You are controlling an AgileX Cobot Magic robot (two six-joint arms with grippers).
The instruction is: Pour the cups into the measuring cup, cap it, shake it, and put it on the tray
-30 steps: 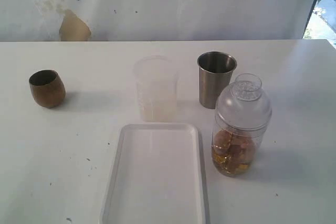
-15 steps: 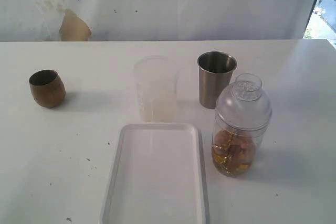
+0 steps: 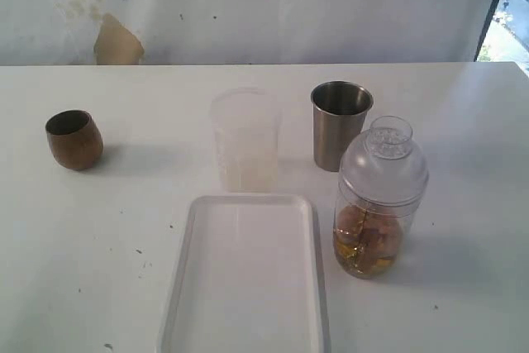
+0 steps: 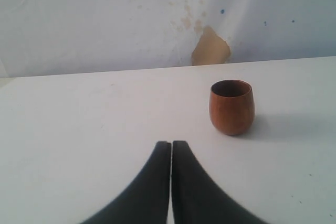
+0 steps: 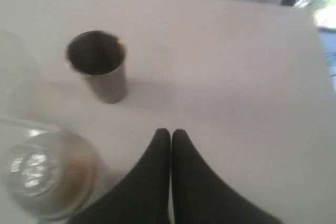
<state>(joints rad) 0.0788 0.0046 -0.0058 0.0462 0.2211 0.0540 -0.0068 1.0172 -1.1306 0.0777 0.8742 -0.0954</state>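
The brown wooden cup (image 3: 74, 140) stands upright at the table's left; in the left wrist view the wooden cup (image 4: 231, 106) is ahead of my left gripper (image 4: 171, 143), which is shut and empty. The steel tumbler (image 3: 340, 125) stands upright at centre right. Beside it is the clear measuring cup (image 3: 376, 204) with a domed cap on and amber-brown contents. My right gripper (image 5: 170, 131) is shut and empty, away from the tumbler (image 5: 100, 66) and the capped measuring cup (image 5: 44, 182). The white tray (image 3: 248, 287) lies empty at the front. Neither gripper shows in the exterior view.
A frosted translucent beaker (image 3: 245, 140) stands between the wooden cup and the tumbler, just behind the tray. A white wall with a tan patch (image 3: 116, 42) backs the table. The table's right edge lies near a window (image 3: 506, 14).
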